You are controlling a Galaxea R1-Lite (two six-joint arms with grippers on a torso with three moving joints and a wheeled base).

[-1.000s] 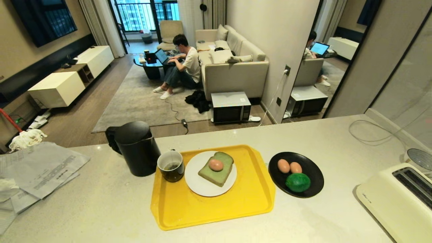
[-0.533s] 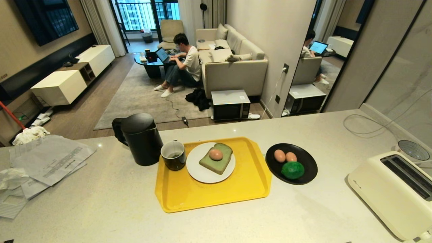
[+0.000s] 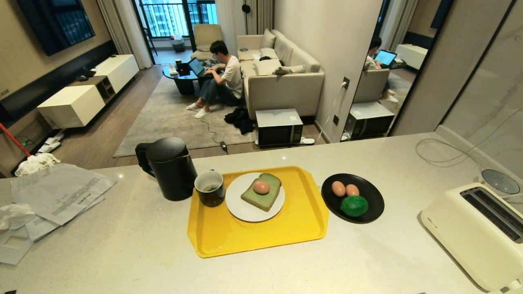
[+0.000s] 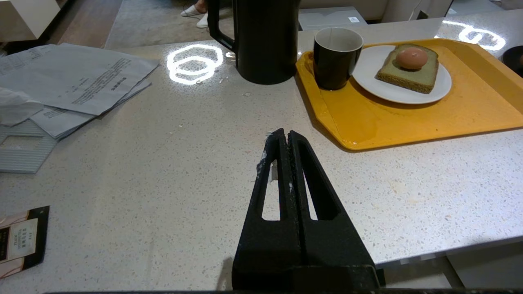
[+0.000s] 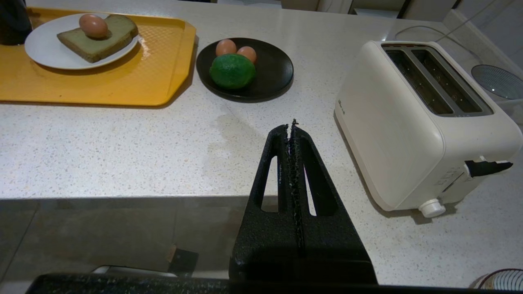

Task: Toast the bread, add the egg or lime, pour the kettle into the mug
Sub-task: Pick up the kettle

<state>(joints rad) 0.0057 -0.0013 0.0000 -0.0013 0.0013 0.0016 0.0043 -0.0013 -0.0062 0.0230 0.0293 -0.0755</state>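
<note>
pale green bread (image 3: 261,197) on white plate (image 3: 245,212), 1 pinkish egg (image 3: 261,187) on top, bumpy green lime (image 3: 354,205) beside 2 eggs, left gripper (image 4: 284,136) and right gripper (image 5: 289,130) clenched, empty

Matte black kettle (image 3: 167,167), glossy mug (image 3: 209,188), speckled stone counter (image 3: 122,245)

1. i see the bread (image 3: 261,197), pale green, lying flat on a white plate (image 3: 245,212).
2. one egg (image 3: 261,187) sits on it.
3. the lime (image 3: 354,206) shares a black dish (image 3: 374,196) with two eggs.
4. the black kettle (image 3: 169,168) stands upright, lid shut.
5. the dark mug (image 3: 210,188) stands just beside it.
</note>
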